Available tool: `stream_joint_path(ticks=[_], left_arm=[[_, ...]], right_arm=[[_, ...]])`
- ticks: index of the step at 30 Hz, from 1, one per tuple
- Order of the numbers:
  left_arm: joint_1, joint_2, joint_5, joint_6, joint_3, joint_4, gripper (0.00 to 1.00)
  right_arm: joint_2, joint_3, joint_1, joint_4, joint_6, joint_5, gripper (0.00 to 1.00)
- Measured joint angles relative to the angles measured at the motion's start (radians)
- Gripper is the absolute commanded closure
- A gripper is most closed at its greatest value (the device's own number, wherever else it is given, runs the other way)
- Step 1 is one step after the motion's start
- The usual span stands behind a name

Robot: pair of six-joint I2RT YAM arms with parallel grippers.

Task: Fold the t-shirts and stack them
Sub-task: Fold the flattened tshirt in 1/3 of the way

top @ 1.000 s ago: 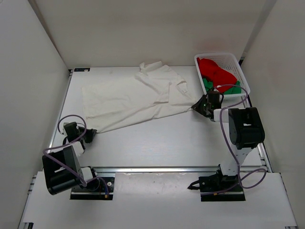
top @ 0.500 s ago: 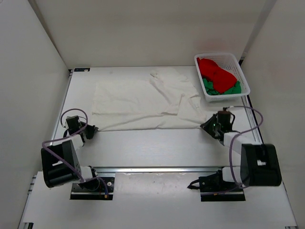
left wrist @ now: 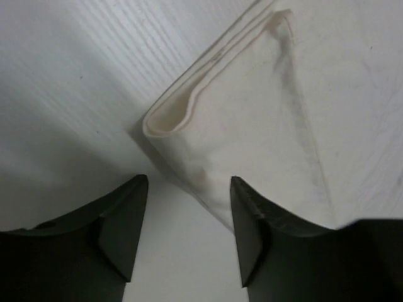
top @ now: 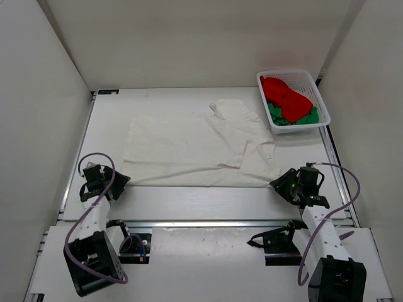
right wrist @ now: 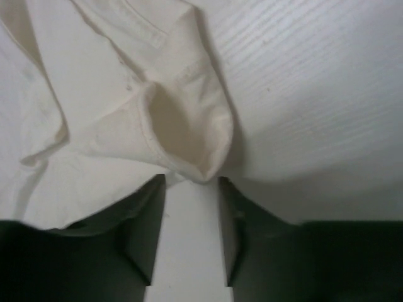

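White walls enclose a white counter.

Top view: the white t-shirt lies spread nearly flat mid-counter. The red t-shirt and green t-shirt sit in the basket. Spreading appears complete; the first fold comes next and calls for a fresh grip on the shirt's edge.

Left wrist view: the left pincer stands wide and empty, the hem corner just ahead.

Right wrist view: the right pincer stands narrowly parted and empty, a sleeve opening at its tips.
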Motion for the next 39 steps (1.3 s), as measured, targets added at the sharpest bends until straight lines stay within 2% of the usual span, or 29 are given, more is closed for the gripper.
stream_joint_path(ticks=[1,2,3,4,5,7,8,9,10,11,13,15,17,19,22,31,37,39], left_arm=[[0.000,-0.022,-0.009,0.008,0.001,-0.023,0.21],[-0.005,-0.034,-0.018,0.016,0.005,-0.043,0.15],[-0.012,-0.041,-0.025,0.022,0.014,-0.062,0.15],[-0.018,-0.043,-0.026,0.027,0.025,-0.075,0.19],[-0.024,-0.043,-0.026,0.033,0.039,-0.085,0.34],[-0.052,-0.042,-0.029,0.053,0.069,-0.087,0.48],[-0.096,-0.032,-0.038,0.065,0.099,-0.082,0.59],[-0.143,-0.020,-0.039,0.065,0.123,-0.073,0.69],[-0.209,-0.003,-0.048,0.075,0.152,-0.057,0.71],[-0.294,0.018,-0.061,0.079,0.184,-0.035,0.76],[-0.493,0.068,-0.110,0.077,0.241,0.021,0.84],[-0.652,0.116,-0.155,0.079,0.273,0.068,0.86],[-0.790,0.188,-0.171,0.075,0.287,0.135,0.90],[-0.848,0.254,-0.171,0.069,0.284,0.174,0.90],[-0.880,0.332,-0.185,0.056,0.264,0.232,0.88],[-0.877,0.358,-0.186,0.042,0.202,0.360,0.85],[-0.812,0.357,-0.158,0.034,0.138,0.392,0.84],[-0.809,0.357,-0.152,0.031,0.127,0.398,0.84]], right_arm=[[-0.002,0.008,0.004,-0.027,-0.010,0.010,0.56],[-0.002,0.027,0.008,-0.063,-0.024,0.024,0.52],[0.006,0.044,0.011,-0.084,-0.037,0.035,0.47],[0.012,0.071,0.020,-0.111,-0.049,0.050,0.47],[0.014,0.104,0.029,-0.143,-0.066,0.068,0.47],[0.016,0.186,0.056,-0.167,-0.104,0.093,0.49],[0.022,0.225,0.069,-0.162,-0.121,0.096,0.62],[0.038,0.264,0.089,-0.146,-0.140,0.098,0.80],[0.064,0.290,0.116,-0.128,-0.153,0.101,0.87],[0.096,0.315,0.161,-0.098,-0.162,0.104,1.00],[0.171,0.352,0.270,-0.042,-0.177,0.104,1.00],[0.268,0.375,0.370,0.018,-0.186,0.102,1.00],[0.391,0.387,0.438,0.087,-0.194,0.074,0.88],[0.495,0.392,0.459,0.137,-0.200,0.058,0.77],[0.616,0.401,0.459,0.203,-0.200,0.044,0.71],[0.762,0.425,0.459,0.329,-0.172,-0.008,0.72],[0.787,0.426,0.459,0.354,-0.145,-0.048,0.79],[0.801,0.435,0.459,0.353,-0.140,-0.061,0.86]])
